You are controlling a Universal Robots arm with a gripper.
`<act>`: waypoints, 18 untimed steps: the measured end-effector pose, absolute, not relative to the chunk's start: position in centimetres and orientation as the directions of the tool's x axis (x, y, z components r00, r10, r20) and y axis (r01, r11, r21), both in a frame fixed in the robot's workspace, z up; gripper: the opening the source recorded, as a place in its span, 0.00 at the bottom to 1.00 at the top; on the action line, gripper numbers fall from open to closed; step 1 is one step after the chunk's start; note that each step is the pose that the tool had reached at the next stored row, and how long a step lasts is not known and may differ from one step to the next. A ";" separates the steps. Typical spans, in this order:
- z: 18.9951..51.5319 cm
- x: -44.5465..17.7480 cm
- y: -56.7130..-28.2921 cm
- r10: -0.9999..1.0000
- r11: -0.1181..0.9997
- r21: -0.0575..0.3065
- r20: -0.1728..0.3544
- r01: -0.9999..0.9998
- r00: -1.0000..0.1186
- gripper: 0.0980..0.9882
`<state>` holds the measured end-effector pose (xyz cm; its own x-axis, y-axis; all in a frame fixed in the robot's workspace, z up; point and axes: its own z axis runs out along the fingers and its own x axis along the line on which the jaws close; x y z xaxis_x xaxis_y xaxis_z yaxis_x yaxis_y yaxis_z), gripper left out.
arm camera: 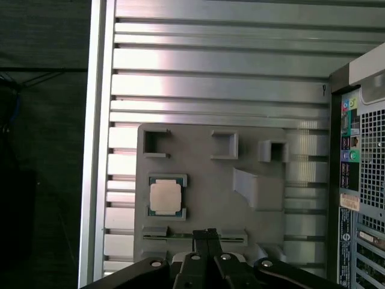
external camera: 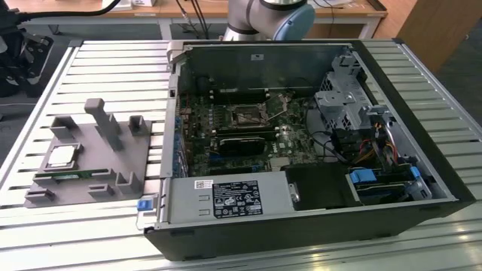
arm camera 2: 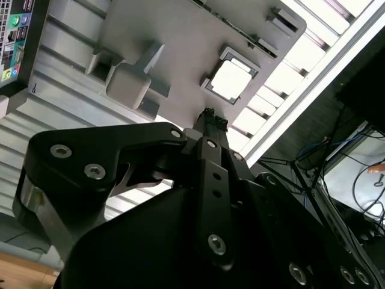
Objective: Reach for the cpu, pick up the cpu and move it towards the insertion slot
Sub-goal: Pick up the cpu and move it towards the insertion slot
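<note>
Closed, empty pincer hovers over the grey holder, the cpu lying near it, not touching; reaching well likely means centring squarely over the chip, jaws opened wide.

Open computer case, grey holder plate beside it, slatted metal table

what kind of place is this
Probably a robotics lab bench for computer assembly: an open computer case on a slatted metal table, a grey fixture beside it holding the cpu, a robot arm behind.
</note>
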<state>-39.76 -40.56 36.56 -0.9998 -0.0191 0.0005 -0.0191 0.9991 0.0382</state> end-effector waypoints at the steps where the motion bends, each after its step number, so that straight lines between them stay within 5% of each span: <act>1: 36.6 -39.9 -40.6 -0.019 0.999 0.038 0.001 -0.019 -1.000 0.01; 12: 36.5 -42.5 -40.6 -0.019 0.999 0.038 0.001 -0.019 -1.000 0.02; 15: 36.5 -43.1 -40.6 -0.019 0.999 0.038 0.000 -0.019 -1.000 0.22; 18: 36.4 -43.5 -40.6 -0.019 0.999 0.038 0.000 -0.019 -1.000 0.29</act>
<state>-43.51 -40.56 36.37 -0.9998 -0.0191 0.0004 -0.0191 0.9991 0.0383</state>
